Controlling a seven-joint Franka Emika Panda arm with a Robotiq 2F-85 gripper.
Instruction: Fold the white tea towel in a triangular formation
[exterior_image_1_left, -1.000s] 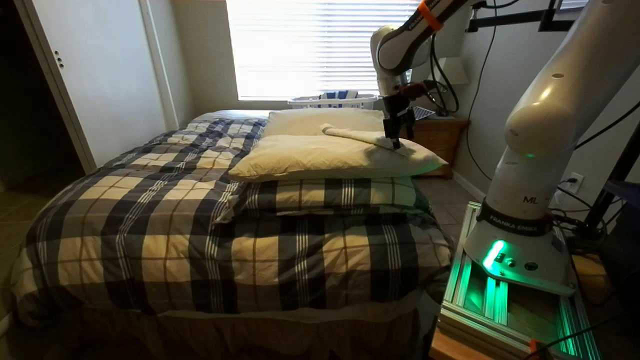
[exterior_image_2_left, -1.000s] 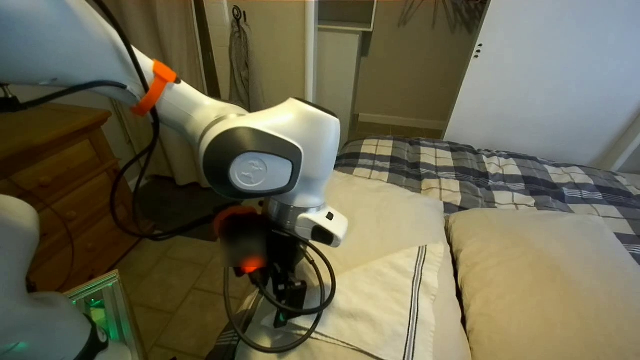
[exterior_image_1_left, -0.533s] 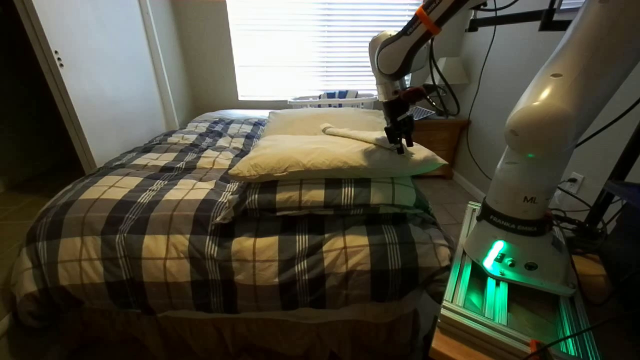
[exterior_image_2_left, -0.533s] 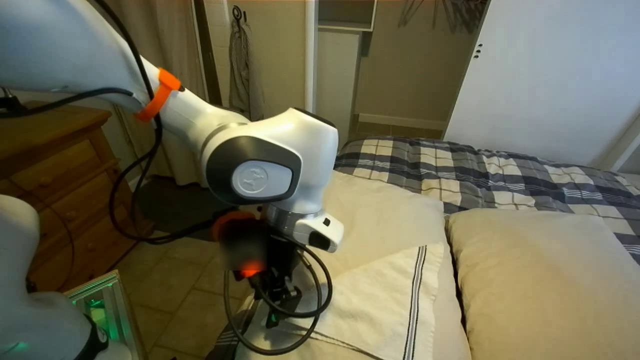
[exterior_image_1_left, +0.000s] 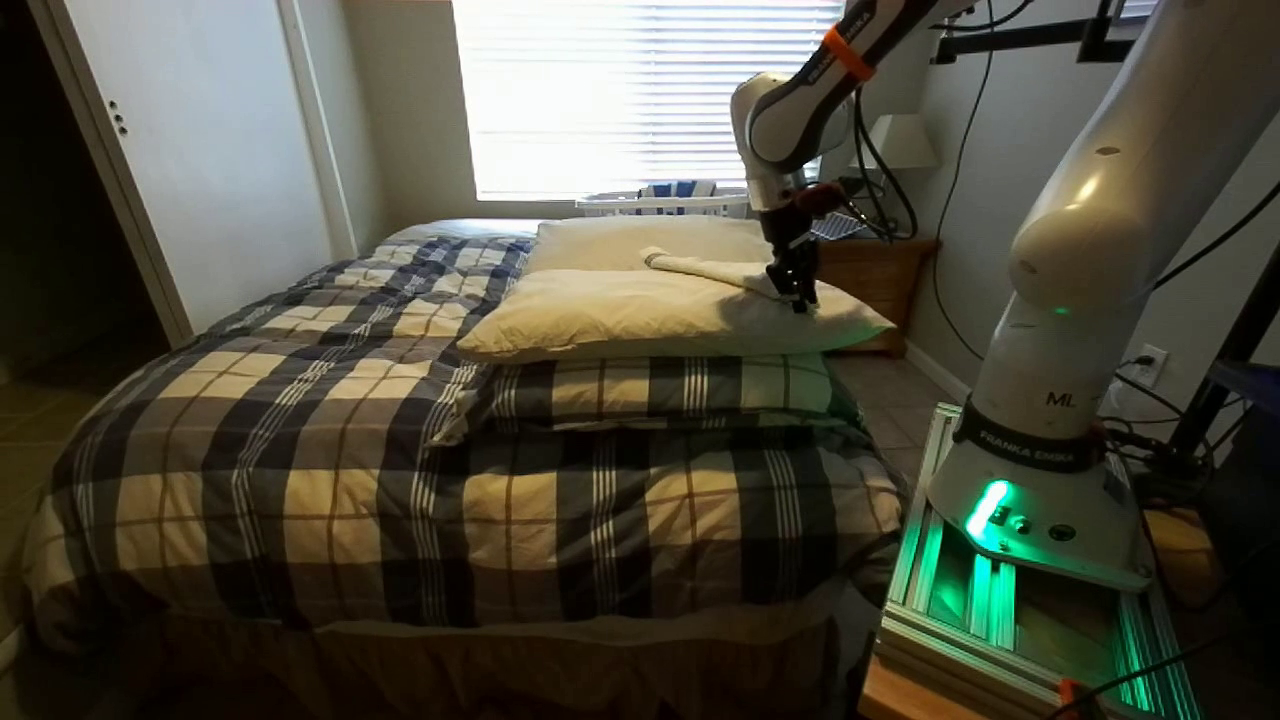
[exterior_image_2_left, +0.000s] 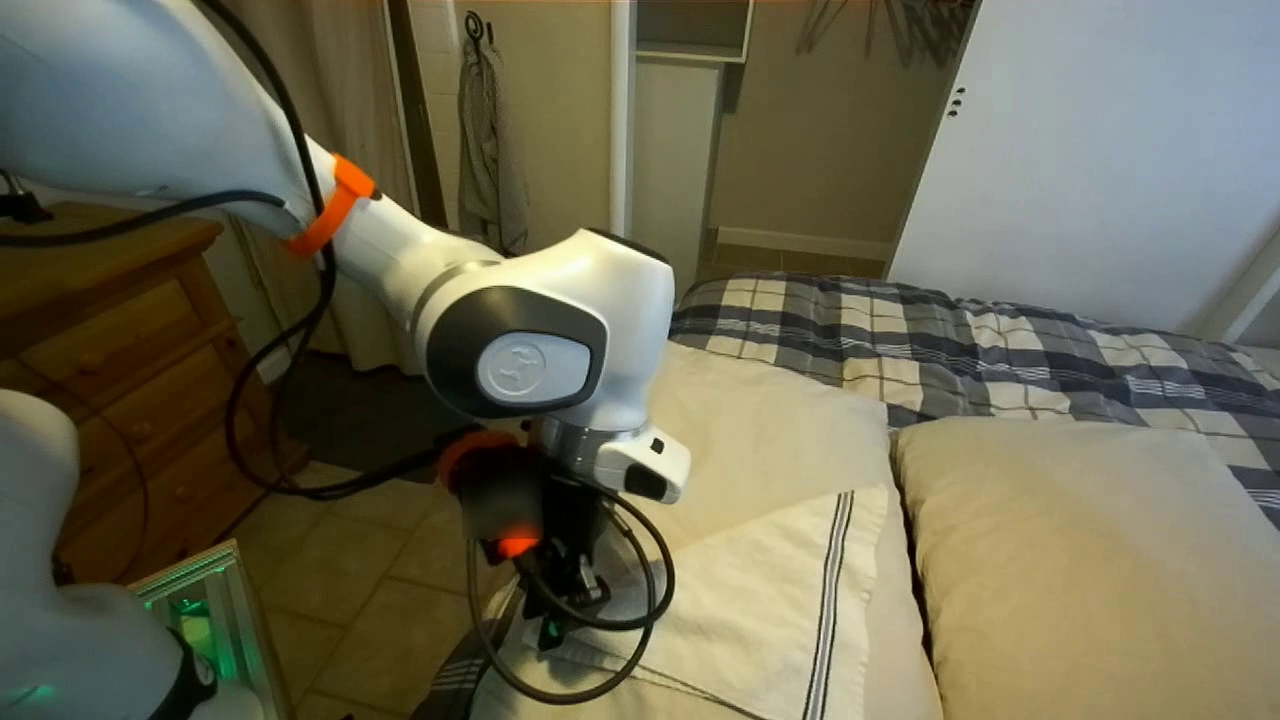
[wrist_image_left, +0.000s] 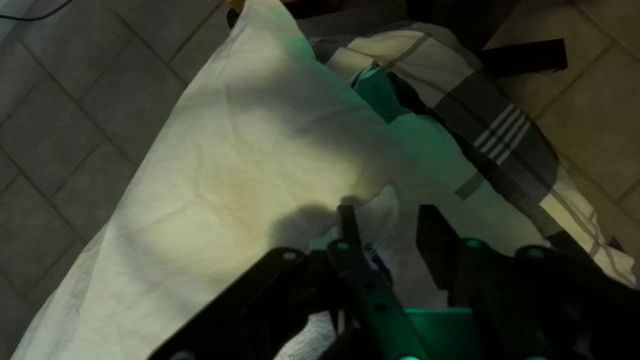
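The white tea towel (exterior_image_2_left: 760, 600) lies on a cream pillow, with a dark double stripe along one side and a slanting edge. In an exterior view the towel (exterior_image_1_left: 715, 272) looks like a long low roll ending at the gripper. My gripper (exterior_image_1_left: 798, 303) points down at the pillow's near right part. In the wrist view a pale towel corner (wrist_image_left: 382, 207) with a dark mark lies between the two fingers of the gripper (wrist_image_left: 387, 212). A gap remains between the fingers, so the jaws stand partly open. Cables and the wrist hide much of the gripper (exterior_image_2_left: 555, 630) in an exterior view.
The cream pillow (exterior_image_1_left: 600, 315) rests on a plaid pillow (exterior_image_1_left: 380, 480). Another cream pillow (exterior_image_2_left: 1080, 540) lies beside it. A white laundry basket (exterior_image_1_left: 665, 207) and a wooden nightstand (exterior_image_1_left: 880, 265) stand behind. The tiled floor (wrist_image_left: 65, 150) shows past the pillow's edge.
The arm has come down a little towards the pillow, and the fingers have drawn closer together around the towel's corner. The rest of the towel looks unmoved.
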